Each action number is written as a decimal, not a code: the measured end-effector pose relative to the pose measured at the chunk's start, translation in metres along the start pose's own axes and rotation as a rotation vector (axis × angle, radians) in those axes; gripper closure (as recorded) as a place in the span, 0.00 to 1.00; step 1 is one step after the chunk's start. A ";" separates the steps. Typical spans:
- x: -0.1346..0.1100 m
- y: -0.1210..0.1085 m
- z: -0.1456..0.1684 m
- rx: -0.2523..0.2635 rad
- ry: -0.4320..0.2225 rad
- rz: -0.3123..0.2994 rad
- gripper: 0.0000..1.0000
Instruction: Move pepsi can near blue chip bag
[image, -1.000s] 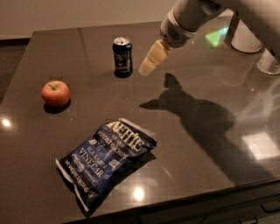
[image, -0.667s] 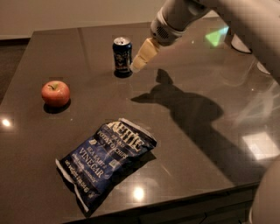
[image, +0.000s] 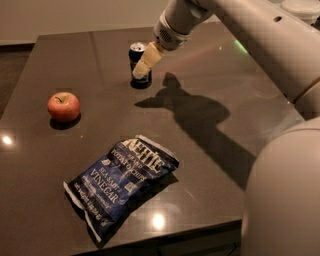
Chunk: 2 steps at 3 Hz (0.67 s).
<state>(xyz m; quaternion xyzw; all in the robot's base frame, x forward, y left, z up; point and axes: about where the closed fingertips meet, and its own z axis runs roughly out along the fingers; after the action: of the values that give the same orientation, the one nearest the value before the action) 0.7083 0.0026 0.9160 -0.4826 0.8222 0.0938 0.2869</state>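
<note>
The pepsi can (image: 135, 54) is standing upright on the dark table (image: 75, 60). The gripper (image: 142, 64) is reaching down from the can's upper right and is overlapping its front. It may be touching the can, but it is wide open and not holding it. The blue chip bag (image: 120, 182) is lying flat, well apart from the can, nearer the camera. A red apple (image: 63, 106) is sitting left of the can.

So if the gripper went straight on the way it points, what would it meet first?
The pepsi can: the gripper points down-left right at it, though whether they touch yet is unclear.
</note>
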 end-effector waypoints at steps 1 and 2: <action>-0.018 0.001 0.015 -0.014 -0.006 -0.008 0.00; -0.029 0.004 0.025 -0.032 -0.009 -0.018 0.00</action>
<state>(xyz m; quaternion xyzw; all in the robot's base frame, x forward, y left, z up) 0.7251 0.0372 0.9119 -0.4940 0.8149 0.1065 0.2838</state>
